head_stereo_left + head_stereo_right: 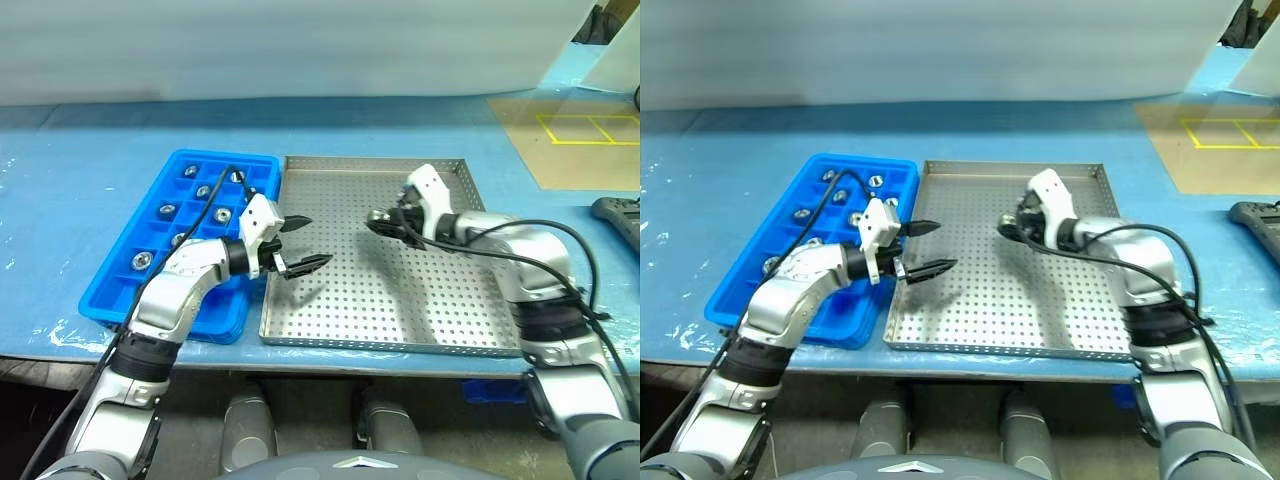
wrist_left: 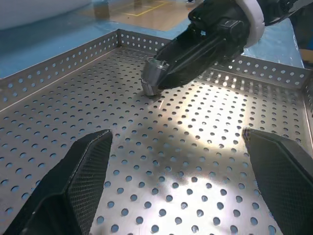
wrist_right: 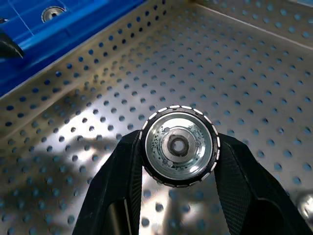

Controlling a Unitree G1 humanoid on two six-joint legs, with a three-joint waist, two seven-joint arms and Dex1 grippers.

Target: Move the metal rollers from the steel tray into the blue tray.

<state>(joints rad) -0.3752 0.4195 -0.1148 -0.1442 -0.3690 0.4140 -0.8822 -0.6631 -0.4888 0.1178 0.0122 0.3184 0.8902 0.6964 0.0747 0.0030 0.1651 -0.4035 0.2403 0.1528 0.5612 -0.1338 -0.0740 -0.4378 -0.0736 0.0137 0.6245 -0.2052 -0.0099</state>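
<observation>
The steel tray [image 1: 380,343] lies in the middle of the blue table, with the blue tray [image 1: 105,300] against its left side. Several metal rollers, such as one [image 1: 141,261] near the front, sit in the blue tray's compartments. My right gripper [image 1: 373,222] hangs a little above the steel tray's middle, pointing left and down. It is shut on one metal roller [image 3: 179,146], whose round face shows between the fingers. My left gripper [image 1: 318,241] stands open over the steel tray's left part, level, facing the right gripper, with nothing between its fingers [image 2: 78,176].
A brown board with yellow tape lines [image 1: 590,128] lies at the back right. A black device [image 1: 620,215] rests at the table's right edge. The table's front edge runs just below both trays.
</observation>
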